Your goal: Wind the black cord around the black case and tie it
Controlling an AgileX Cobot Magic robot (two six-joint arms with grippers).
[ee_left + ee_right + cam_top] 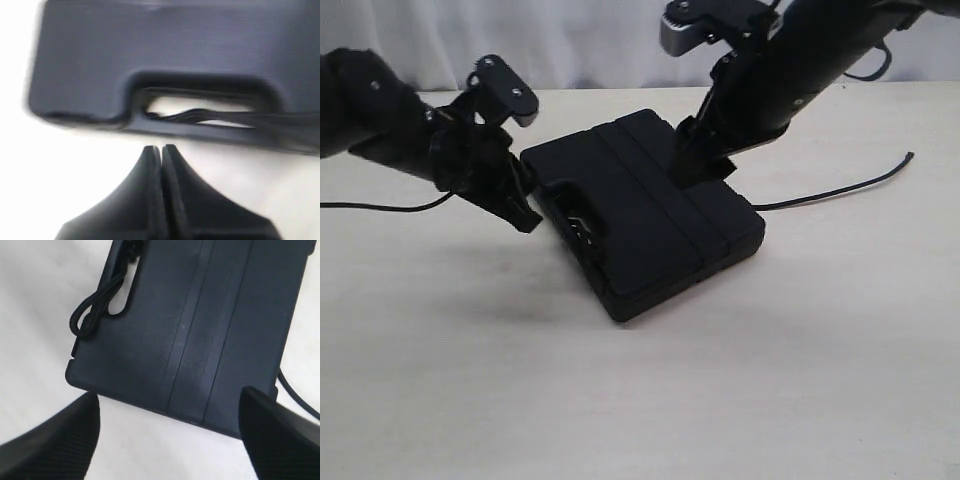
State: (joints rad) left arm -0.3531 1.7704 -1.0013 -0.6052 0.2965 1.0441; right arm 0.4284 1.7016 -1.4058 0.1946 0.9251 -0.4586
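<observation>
Black case (640, 215) lying flat on the desk (620, 400). The black cord (92, 310) passes through the case's handle cut-out, loops just beside it, and trails across the desk from the case's opposite side. Left fingers (150, 165), pressed together with nothing visible between them, sit just beside the handle edge. Right fingers (65, 440), spread wide, are over the case's ribbed lid.

The left arm (380, 120) is reaching in from the left edge of the exterior frame, its left gripper (161, 150) angling down toward the centre with jaws pressed together. The right arm (800, 60) is slanting down from the upper right, its right gripper (170, 402) holding its jaws spread wide.
</observation>
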